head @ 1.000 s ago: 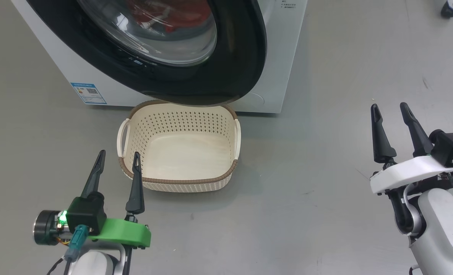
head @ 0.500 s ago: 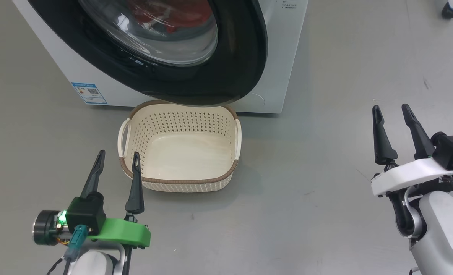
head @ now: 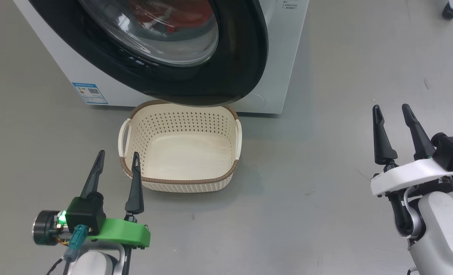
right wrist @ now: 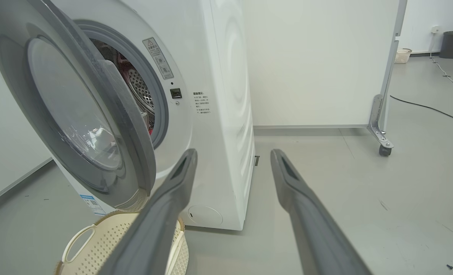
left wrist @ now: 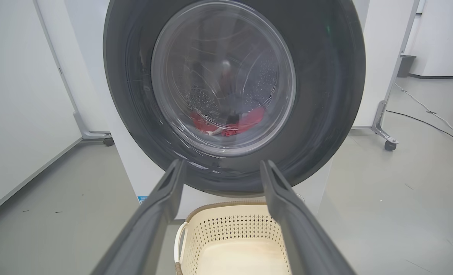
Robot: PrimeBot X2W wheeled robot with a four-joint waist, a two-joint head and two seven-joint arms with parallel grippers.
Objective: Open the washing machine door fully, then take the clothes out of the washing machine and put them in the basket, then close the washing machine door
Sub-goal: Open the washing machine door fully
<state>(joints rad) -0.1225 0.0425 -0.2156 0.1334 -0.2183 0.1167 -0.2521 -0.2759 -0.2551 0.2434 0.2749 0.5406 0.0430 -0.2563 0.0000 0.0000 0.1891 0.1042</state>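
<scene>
From the head, the basket [head: 184,186] sits bare on the grey floor [head: 325,172]; the washing machine [head: 283,46] stands just behind the basket, and the washing machine door [head: 245,57], swung partly out, overhangs the basket's far rim; the clothes [head: 176,17] show red through the door's glass, above and behind the basket, none of them in it; a blue label [head: 90,93] sits on the machine's front, behind and left of the basket; the left gripper [head: 119,152] hovers at the basket's near left corner, fingers spread with nothing between them, and whether its inner finger touches the rim I cannot tell; the right gripper [head: 390,107] is well to the right of the basket, likewise spread and empty. From the left wrist, the two fingers frame the basket's far end; the door's glass bowl is straight above it, red cloth low behind the glass. From the right wrist, the door is nearly edge-on and ajar, its lower rim over the basket; the steel drum [right wrist: 137,83] shows in the gap; a white panel on castors [right wrist: 325,57] stands far beyond the basket, to its right.
</scene>
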